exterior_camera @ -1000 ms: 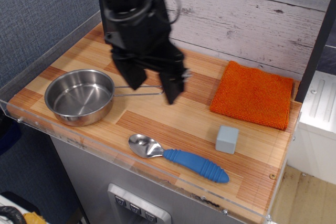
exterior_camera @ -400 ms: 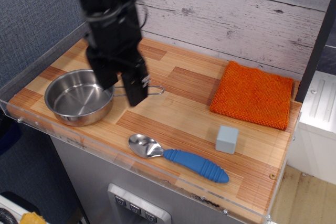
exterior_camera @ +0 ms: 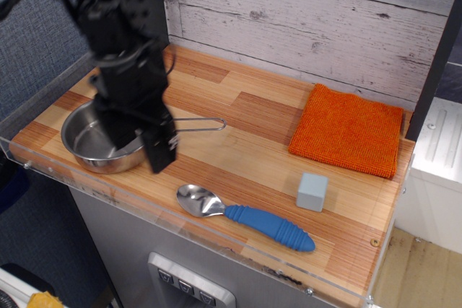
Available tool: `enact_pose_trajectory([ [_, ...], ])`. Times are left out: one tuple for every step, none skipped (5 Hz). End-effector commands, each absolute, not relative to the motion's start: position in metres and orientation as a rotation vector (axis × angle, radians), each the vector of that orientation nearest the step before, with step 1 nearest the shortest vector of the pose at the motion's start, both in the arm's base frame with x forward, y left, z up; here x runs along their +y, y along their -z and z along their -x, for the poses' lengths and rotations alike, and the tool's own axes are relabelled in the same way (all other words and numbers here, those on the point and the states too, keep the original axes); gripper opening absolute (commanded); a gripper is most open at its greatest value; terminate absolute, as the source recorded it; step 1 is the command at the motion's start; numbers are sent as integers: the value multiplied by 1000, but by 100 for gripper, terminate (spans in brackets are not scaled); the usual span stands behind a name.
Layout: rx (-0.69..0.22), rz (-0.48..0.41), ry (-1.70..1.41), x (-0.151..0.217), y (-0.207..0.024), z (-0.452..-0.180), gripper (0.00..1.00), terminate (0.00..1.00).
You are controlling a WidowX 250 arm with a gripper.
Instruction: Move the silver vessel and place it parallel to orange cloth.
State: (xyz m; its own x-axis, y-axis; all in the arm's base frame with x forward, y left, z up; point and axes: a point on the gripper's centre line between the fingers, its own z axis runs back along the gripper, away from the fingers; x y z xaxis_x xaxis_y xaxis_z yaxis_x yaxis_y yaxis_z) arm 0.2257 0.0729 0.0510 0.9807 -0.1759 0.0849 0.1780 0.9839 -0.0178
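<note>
The silver vessel point(exterior_camera: 86, 142) sits at the left front of the wooden counter, its wire loop handle point(exterior_camera: 202, 125) pointing right. My black gripper point(exterior_camera: 137, 151) hangs over the pan's right side with its jaws open; one finger is over the bowl, the other point(exterior_camera: 160, 155) just outside the rim. It covers much of the pan. The orange cloth point(exterior_camera: 349, 130) lies flat at the back right, far from the pan.
A silver spoon with a blue handle point(exterior_camera: 245, 217) lies near the front edge. A small grey block point(exterior_camera: 312, 192) stands right of centre. A plank wall runs behind the counter, and a clear rim point(exterior_camera: 50, 171) edges the front.
My gripper has moved left and forward, from above the handle to over the pan's right rim, and sits lower. The pan, cloth, spoon and block have not moved.
</note>
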Motion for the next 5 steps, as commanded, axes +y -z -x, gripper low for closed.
enact_pose_trajectory([
  [-105, -54, 138, 99, -40, -236, 100, 0],
  [-106, -61, 100, 107, -35, -239, 100, 0],
  [-98, -66, 93, 106, -28, -242, 100, 0],
  [-125, -63, 79, 105, -27, -241, 0, 0],
  [-134, -57, 77, 103, -28, -240, 0, 0],
])
